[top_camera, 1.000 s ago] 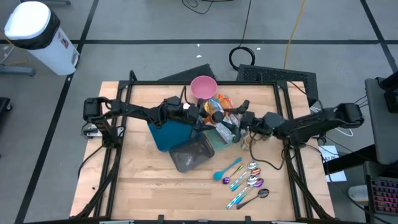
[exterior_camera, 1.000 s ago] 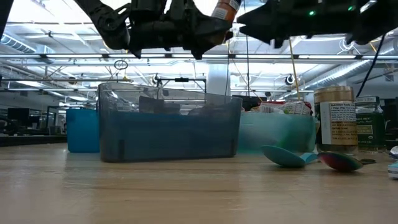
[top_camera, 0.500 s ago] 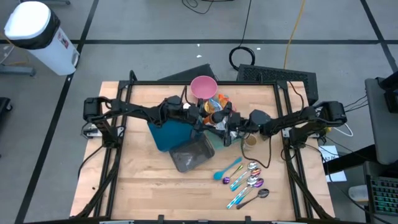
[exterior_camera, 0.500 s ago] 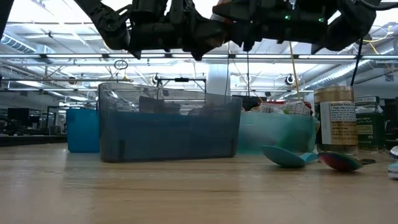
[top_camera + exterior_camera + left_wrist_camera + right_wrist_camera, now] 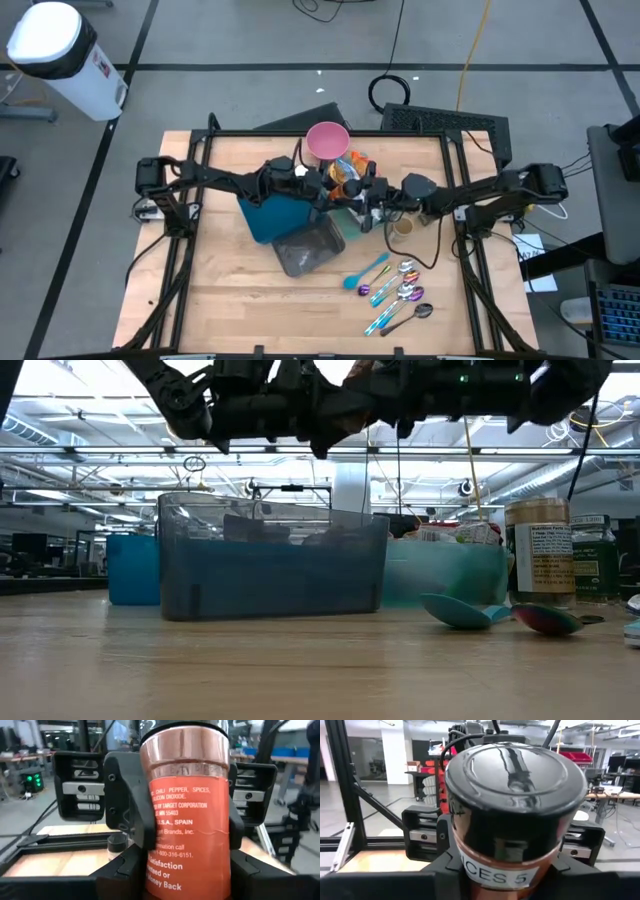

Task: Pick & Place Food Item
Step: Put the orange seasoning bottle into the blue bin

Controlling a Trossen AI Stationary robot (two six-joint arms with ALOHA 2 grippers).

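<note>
**Spice jar held between two grippers above the bins**

Table: light wood, framed by dark rails; both arms reach in from opposite sides and meet near its middle.

Left arm: stretched level from the left edge toward centre. Left gripper clasps the spice jar by its body; the left wrist view shows a finger pressed against either side of the orange label.

Right arm: stretched level from the right edge, wrist turned toward the other arm. Right gripper meets the same jar at its black cap; the right wrist view shows the cap filling the space between its jaws, and they now grip the jar.

Jar position: in the air, well above the tabletop, over the teal bin and just beside the pink cup.

Grey bin: on the table in front of the teal one.

Spoons: a loose cluster, near the right front.

Two jars: upright at the right in the low view.
</note>
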